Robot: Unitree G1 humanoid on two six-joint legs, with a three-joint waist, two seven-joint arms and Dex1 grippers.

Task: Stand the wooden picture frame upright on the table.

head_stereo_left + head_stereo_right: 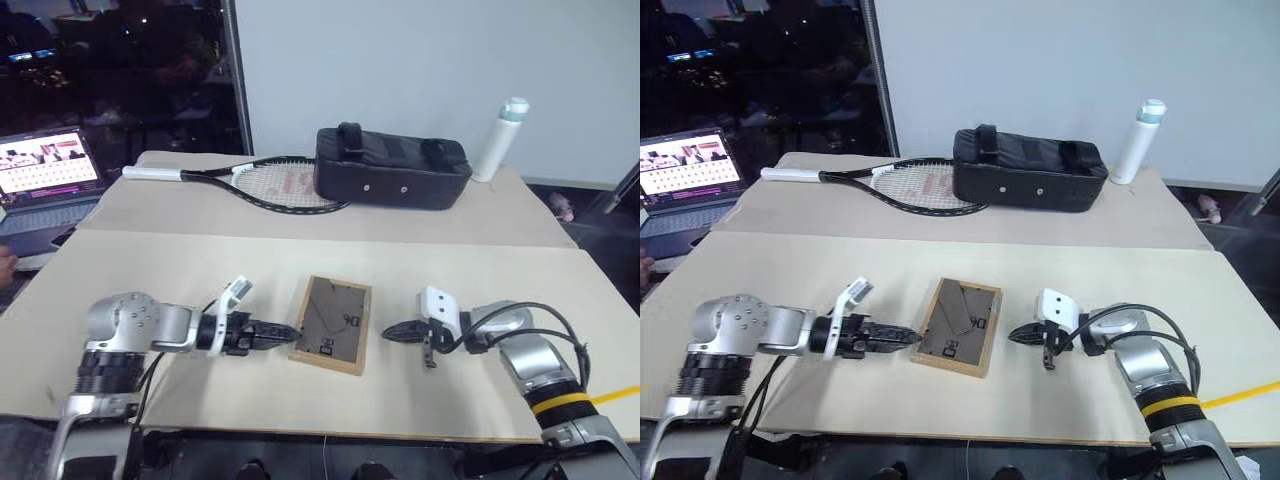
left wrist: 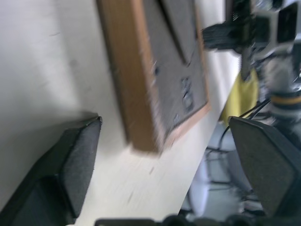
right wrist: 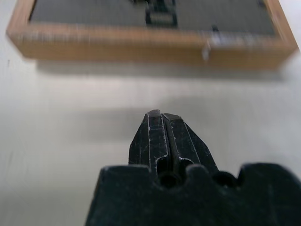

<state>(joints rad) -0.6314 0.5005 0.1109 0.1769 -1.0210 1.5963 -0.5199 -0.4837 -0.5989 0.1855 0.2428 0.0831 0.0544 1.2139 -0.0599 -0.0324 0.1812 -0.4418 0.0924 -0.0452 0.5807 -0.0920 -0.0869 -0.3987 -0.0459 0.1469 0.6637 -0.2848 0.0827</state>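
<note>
Wooden picture frame [image 1: 332,324] lay flat on the table [image 1: 300,250], dark back side up w/ its fold-out stand folded down, on the near slab just short of the seam, between my two grippers. My left gripper [image 1: 283,333] sat low at the frame's left edge, tips right beside it; fingers [image 2: 77,160] were spread wide, nothing between them, frame corner just ahead in the left wrist view. My right gripper [image 1: 392,331] pointed at the frame's right edge from a short way off, not touching; its fingers [image 3: 162,134] were pressed together, empty. On the far slab: tennis racket [image 1: 262,184], black padded bag [image 1: 390,168], white bottle [image 1: 500,138] at the back right. Laptop [image 1: 45,185] off the table's left.
</note>
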